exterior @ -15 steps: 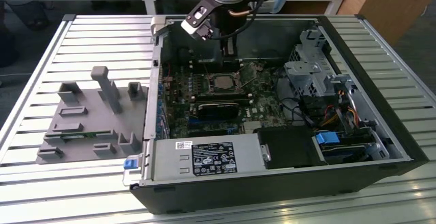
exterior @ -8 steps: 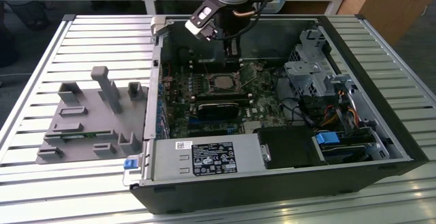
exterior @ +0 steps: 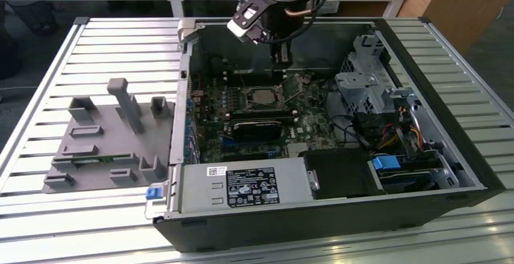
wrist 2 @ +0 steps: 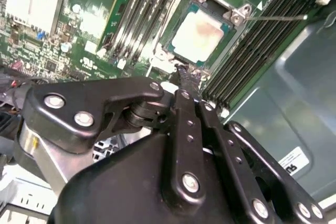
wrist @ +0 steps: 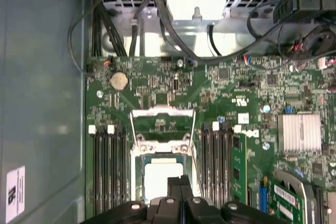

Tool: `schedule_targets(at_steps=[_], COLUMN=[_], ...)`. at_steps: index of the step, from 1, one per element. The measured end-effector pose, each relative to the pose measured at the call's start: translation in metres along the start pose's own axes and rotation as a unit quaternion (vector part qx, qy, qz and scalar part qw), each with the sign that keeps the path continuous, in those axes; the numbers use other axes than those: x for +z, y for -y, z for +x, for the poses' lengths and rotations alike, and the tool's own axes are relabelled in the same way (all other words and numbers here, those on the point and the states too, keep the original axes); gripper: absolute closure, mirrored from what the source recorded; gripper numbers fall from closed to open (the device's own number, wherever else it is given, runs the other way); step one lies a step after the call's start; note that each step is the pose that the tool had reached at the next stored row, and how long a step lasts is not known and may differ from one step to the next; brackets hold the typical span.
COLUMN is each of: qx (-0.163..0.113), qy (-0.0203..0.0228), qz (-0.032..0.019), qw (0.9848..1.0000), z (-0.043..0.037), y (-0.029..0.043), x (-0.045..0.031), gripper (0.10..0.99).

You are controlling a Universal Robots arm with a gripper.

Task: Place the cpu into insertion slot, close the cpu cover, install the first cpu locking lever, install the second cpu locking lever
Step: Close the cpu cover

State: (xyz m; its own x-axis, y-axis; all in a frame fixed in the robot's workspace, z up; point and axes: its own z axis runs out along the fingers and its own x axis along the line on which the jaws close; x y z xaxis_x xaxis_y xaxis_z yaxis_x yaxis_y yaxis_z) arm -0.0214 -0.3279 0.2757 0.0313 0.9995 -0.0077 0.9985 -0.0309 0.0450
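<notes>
Black claw (wrist 2: pixel 188 81) in the air above the board

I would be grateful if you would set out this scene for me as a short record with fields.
setting: open computer case on a slatted table
chip: the cpu lies in its socket, silver top up
cover: the cpu cover is open, swung away from the cpu
arm: the gripper is shut, its tips in the air above the board, clear of the cpu
beside the case: a grey fixture at the exterior view's left
</notes>
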Motion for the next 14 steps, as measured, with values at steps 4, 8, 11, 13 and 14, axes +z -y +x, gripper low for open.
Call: schedule_targets(at_steps=[4, 8, 11, 13, 14], qx=[0.000, 0.000, -0.001, -0.002, -0.003], qy=[0.0001, 0.0004, -0.0006, -0.0024, -0.0027], qz=[0.0025, 0.0063, 0.0078, 0.0079, 0.0080], qw=[1.0000, 1.0000, 1.0000, 1.0000, 1.0000], z=[0.0003, 0.0007, 0.0009, 0.0011, 0.0011], y=[-0.0115, -0.0250, -0.0313, -0.0339, -0.0349], x=[0.0008, 0.0015, 0.0020, 0.0021, 0.0022], gripper=[0.980, 0.980, 0.980, 0.980, 0.980])
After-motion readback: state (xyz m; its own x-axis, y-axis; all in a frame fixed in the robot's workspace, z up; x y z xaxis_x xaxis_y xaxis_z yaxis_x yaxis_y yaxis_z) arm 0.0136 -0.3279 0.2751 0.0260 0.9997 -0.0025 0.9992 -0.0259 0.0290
